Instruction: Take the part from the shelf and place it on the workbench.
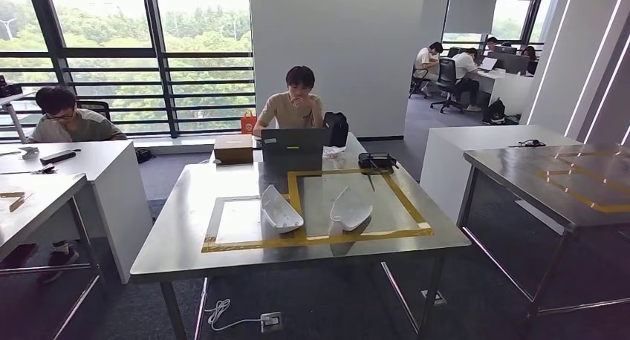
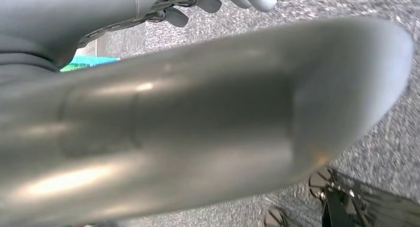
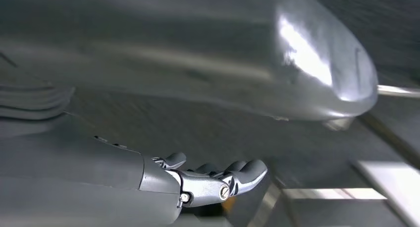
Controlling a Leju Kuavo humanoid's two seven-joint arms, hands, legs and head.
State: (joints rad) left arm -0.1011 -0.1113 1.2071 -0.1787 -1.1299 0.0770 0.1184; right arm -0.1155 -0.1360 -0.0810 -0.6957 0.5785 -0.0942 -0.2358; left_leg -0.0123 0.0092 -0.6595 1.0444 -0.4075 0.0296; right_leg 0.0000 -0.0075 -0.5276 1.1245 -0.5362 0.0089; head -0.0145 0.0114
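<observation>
two white parts (image 1: 281,208) on workbench (image 1: 186,236)

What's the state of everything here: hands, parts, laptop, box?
Left hand: empty, fingers apart.
Right hand: empty, fingers loosely curved.
Part on tape: lying on the workbench, across the tape.
Part in frame: lying inside the tape.
Laptop: open.
Box: closed.

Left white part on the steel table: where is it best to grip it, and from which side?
Probably take the white part by its raised long rim, coming from above. It seems to lie hollow side up, so the thin edge offers a pinch.
</observation>
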